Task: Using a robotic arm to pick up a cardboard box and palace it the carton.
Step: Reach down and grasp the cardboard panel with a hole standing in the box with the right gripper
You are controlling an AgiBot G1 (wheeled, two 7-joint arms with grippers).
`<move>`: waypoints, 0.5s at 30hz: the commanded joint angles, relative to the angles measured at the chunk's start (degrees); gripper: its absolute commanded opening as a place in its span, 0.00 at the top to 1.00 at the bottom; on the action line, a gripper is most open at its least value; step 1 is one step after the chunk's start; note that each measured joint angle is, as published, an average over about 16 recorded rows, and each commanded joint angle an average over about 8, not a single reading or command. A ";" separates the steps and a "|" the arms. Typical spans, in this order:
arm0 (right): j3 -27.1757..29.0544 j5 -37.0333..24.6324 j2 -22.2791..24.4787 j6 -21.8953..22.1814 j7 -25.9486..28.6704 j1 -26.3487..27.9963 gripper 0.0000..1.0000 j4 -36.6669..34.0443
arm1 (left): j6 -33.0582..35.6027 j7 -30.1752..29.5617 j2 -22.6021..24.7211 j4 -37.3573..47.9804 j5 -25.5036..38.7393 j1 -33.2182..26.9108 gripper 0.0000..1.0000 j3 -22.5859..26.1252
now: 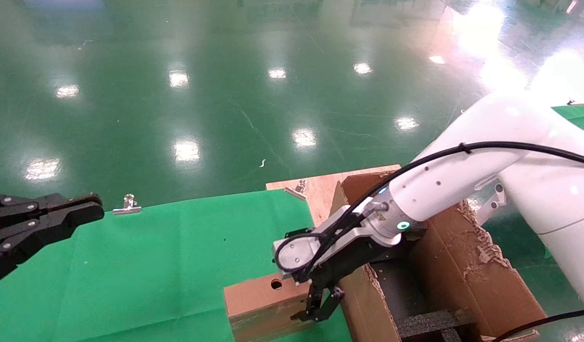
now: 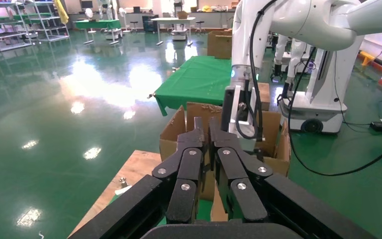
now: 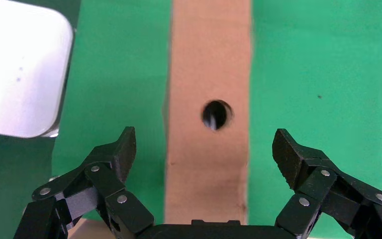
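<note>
Green cloth point(image 1: 168, 266) covers the table, and glossy green floor point(image 1: 225, 95) spreads beyond it. On the cloth stands the box point(image 1: 263, 304) on edge (round hole facing up), just beside the carton point(image 1: 463, 266). Over the box hangs the right gripper point(image 3: 204, 154), fingers spread wide to either side. Left gripper point(image 2: 206, 139), pressed closed, waits well apart from the box.

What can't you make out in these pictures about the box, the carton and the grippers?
- Cardboard box: its lower part is cut off by the head view's edge.
- Carton: the right arm hides part of its interior.
- Right gripper, open: exactly how high its fingertips are above the cloth.
- Left gripper, shut: most of the left arm lies out of frame.
</note>
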 commanded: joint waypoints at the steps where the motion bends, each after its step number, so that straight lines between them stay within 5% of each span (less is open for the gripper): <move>1: -1.47 -0.43 -0.53 0.03 -0.27 0.61 0.39 -0.10 | 0.00 0.00 0.00 0.00 0.00 0.00 0.27 0.00; 3: -2.25 -0.60 -0.79 0.11 -0.54 0.91 0.64 -0.19 | 0.00 0.00 0.00 0.00 0.00 0.00 0.03 0.00; 6: -3.18 -0.96 -1.10 0.29 -1.00 1.36 0.96 -0.29 | -0.01 0.00 0.00 0.01 0.00 0.01 0.00 0.00; 15: -3.50 -1.02 -1.21 0.45 -1.22 1.60 1.00 -0.32 | -0.01 0.00 -0.01 0.02 0.00 0.01 0.00 0.00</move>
